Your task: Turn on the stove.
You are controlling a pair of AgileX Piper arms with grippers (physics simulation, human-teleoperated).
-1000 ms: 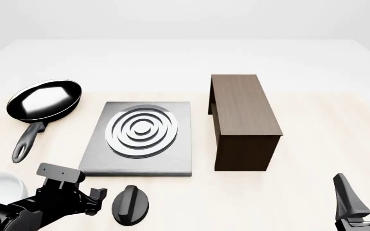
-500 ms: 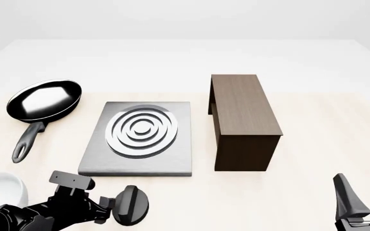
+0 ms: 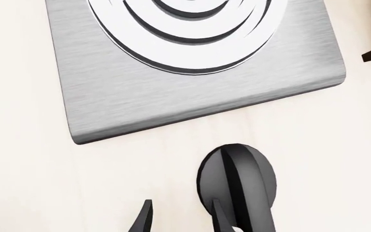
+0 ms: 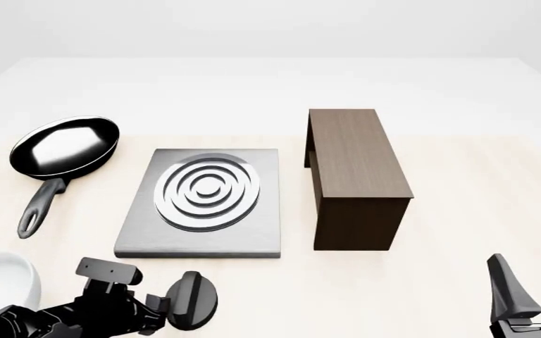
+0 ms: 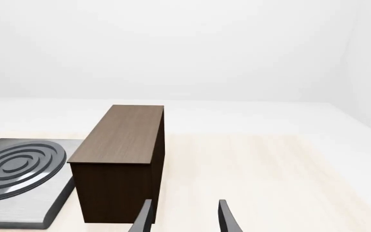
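- Left end effector [image 3: 182, 217], lower centre of the wrist frame, gapes empty, one finger touching the knob [image 3: 237, 186].
- Centre your fingers astride its ridge below the stove [image 4: 203, 201], close, then twist.

The front camera sits high on the arms' side, looking forward and down over the whole table [image 4: 477, 211], from the knob [image 4: 194, 300] at its near edge to the far white backdrop. The left wrist camera looks steeply down from close range (its frame holds little else) at the knob [image 3: 238, 186] and the stove [image 3: 192, 82]. The right wrist camera sits low, facing level across the table toward the wooden block [image 5: 122, 159]. All three views share the stove.
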